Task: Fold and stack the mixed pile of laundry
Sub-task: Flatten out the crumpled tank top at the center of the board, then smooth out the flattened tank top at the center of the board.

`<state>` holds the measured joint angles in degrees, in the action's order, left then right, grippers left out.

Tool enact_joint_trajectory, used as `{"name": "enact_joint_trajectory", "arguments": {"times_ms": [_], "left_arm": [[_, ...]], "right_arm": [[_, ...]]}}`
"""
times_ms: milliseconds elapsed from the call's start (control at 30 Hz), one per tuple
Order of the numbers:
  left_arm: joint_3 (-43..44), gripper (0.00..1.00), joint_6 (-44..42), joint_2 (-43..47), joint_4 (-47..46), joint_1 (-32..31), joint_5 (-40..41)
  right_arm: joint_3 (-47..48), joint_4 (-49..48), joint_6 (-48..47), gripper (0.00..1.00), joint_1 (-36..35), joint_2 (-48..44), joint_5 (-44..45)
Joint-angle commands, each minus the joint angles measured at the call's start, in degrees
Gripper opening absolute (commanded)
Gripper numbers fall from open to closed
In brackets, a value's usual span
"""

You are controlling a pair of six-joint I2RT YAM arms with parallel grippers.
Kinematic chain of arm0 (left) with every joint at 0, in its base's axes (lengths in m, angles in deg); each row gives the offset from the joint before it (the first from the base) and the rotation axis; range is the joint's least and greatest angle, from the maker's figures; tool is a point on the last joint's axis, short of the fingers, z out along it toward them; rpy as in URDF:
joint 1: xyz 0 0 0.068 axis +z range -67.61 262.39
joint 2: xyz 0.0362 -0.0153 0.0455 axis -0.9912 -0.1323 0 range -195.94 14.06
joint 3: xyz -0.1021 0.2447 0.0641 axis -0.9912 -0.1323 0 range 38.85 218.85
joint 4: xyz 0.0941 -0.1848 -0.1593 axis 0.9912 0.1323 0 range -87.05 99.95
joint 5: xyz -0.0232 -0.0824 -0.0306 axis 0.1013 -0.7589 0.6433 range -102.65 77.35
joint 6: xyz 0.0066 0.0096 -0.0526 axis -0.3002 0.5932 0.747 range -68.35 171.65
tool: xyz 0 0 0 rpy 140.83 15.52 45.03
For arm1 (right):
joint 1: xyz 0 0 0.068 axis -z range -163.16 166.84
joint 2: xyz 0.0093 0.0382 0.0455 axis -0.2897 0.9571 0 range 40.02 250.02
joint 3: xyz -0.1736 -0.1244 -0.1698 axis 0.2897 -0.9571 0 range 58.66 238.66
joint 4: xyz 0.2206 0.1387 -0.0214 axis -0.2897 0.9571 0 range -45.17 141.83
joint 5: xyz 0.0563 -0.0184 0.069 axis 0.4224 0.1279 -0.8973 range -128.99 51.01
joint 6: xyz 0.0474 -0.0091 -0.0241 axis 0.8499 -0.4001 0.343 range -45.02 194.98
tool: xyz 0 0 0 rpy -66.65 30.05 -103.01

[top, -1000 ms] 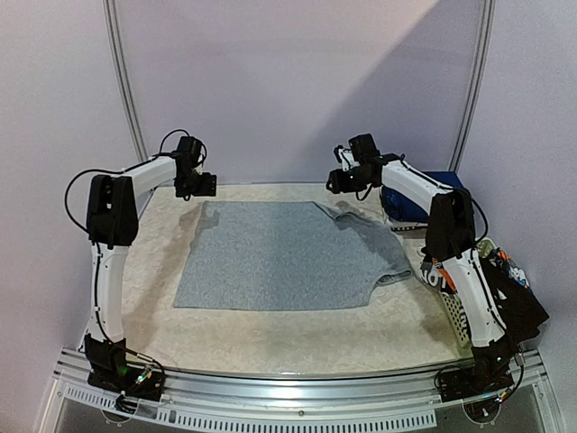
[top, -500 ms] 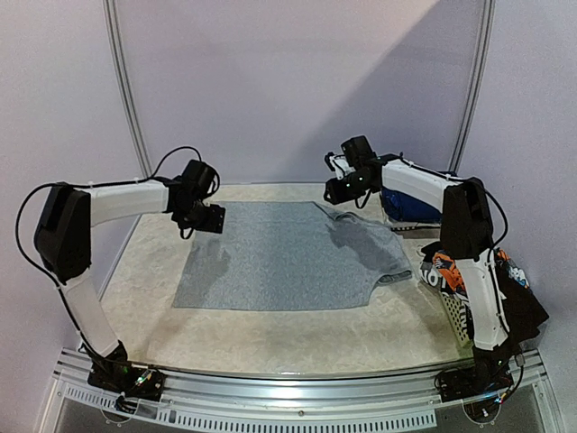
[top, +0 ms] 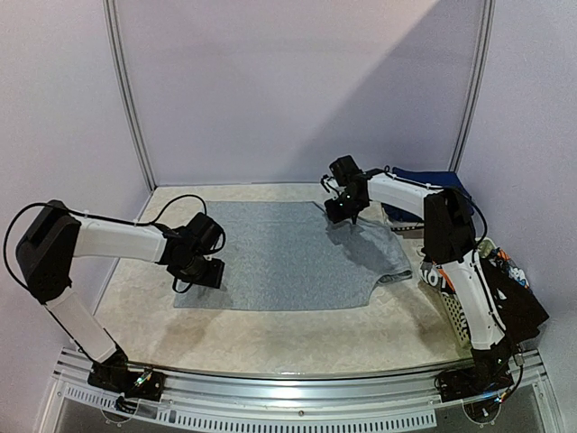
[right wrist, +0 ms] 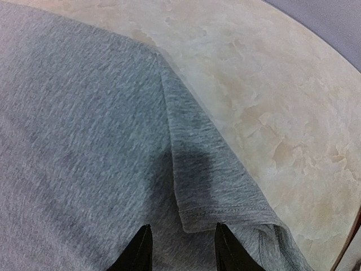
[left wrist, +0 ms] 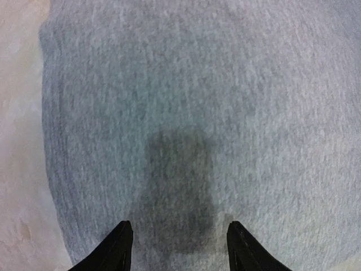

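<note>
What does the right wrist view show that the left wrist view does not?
Only the right wrist: the sleeve with its stitched hem, lying on the grey shirt, beside wide bare table. Only the left wrist: the shirt's plain side edge. Both: the shirt flat on the table; the right gripper and left gripper with jaws apart, empty.

shirt [top: 279, 257]: heathered grey | table [top: 288, 338]: beige marbled | wall [top: 297, 90]: plain pale lilac

Soft, even overhead light filled the scene, and a broad diagonal shade crossed the back wall [top: 297, 90]. Below the left gripper [left wrist: 179, 248] and right gripper [right wrist: 181, 248], dark soft-edged shadows lay on the grey shirt [left wrist: 237, 84].
</note>
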<state>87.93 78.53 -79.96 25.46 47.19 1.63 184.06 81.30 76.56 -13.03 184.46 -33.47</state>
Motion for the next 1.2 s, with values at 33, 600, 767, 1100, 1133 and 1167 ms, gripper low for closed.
{"name": "enact_joint_trajectory", "arguments": {"times_ms": [33,600,767,1100,1133,1167], "left_arm": [[-3.78,0.57,3.03,2.69,-2.69,-0.48,2.32],[-7.27,0.49,3.92,5.23,-3.92,-0.57,2.67],[-7.80,0.48,4.09,5.25,-4.16,-0.57,2.78],[-8.10,0.45,4.42,5.06,-3.74,-0.57,3.23],[-8.16,0.45,4.55,5.19,-3.63,-0.57,3.29],[-8.23,0.45,4.54,5.24,-3.56,-0.57,3.37]], "right_arm": [[2.74,0.65,-3.00,0.39,0.24,2.49,4.38],[6.09,0.85,-4.43,0.34,0.10,5.91,4.22],[8.16,1.80,-4.96,0.27,0.05,7.71,5.00],[8.19,0.25,-5.28,0.09,0.08,5.09,7.37],[8.27,-0.06,-5.72,0.09,0.21,4.87,7.74],[8.40,-0.36,-6.00,0.09,0.42,4.58,7.85]]}}
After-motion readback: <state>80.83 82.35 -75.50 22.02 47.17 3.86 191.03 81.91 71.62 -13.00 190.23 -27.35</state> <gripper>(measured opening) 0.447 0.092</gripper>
